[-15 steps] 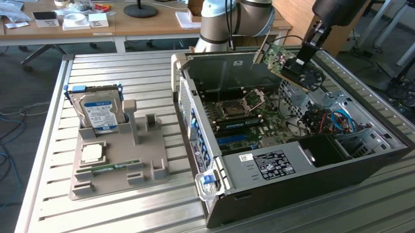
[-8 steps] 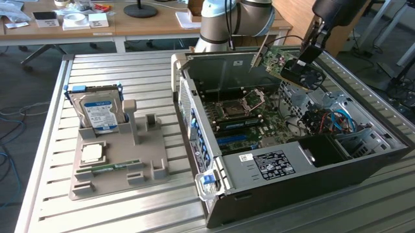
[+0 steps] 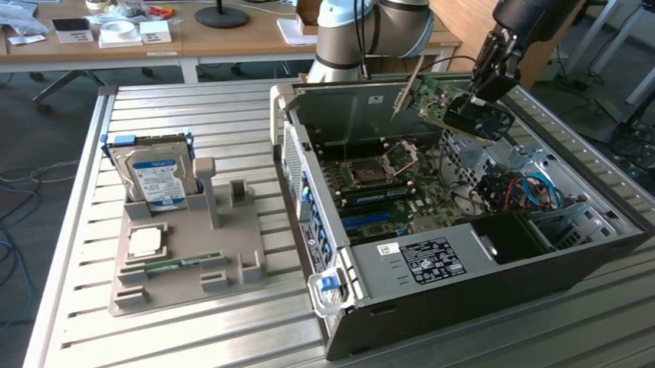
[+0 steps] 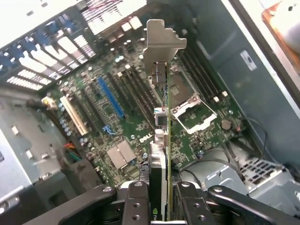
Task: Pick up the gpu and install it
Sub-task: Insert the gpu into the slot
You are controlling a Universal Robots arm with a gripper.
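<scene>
My gripper is shut on the gpu, a green card with a black fan housing and a silver bracket, and holds it tilted in the air over the far part of the open computer case. In the wrist view the gpu runs edge-on out from between my fingers, bracket end away from the gripper. Below it lies the motherboard with its blue slot and the open CPU socket. The card hangs above the board, apart from it.
On the exterior view's left, a grey holder tray carries a silver hard drive, a CPU chip and a green memory stick. Case walls and cable bundles ring the motherboard. A wooden desk stands behind the slatted metal table.
</scene>
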